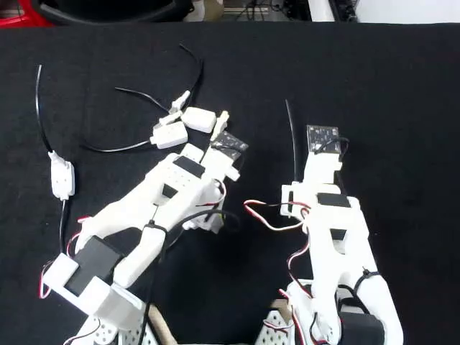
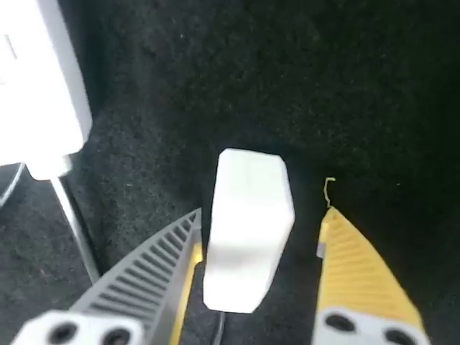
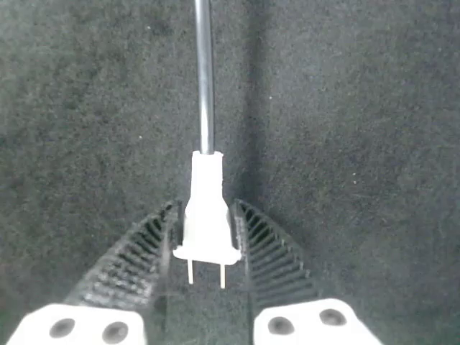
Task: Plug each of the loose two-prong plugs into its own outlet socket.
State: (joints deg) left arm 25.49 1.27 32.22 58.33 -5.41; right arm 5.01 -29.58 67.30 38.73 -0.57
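White socket (image 2: 244,187) straddled by left end effector (image 2: 264,214); plug (image 3: 206,233) held by right end effector (image 3: 207,207).
Left jaws stand spread either side of the socket, apparently to release it. Right jaws pinch the plug body, well apart from the socket, prongs (image 3: 190,272) toward the wrist; reorientation seems needed.

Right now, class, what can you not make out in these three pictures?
Left wrist view: the white rectangular block is blurred, so any slots in it cannot be seen.
Left wrist view: a second white block is cut off by the edge.
Right wrist view: the white two-prong plug has a thin dark cable that runs off the edge; its far end is unseen.
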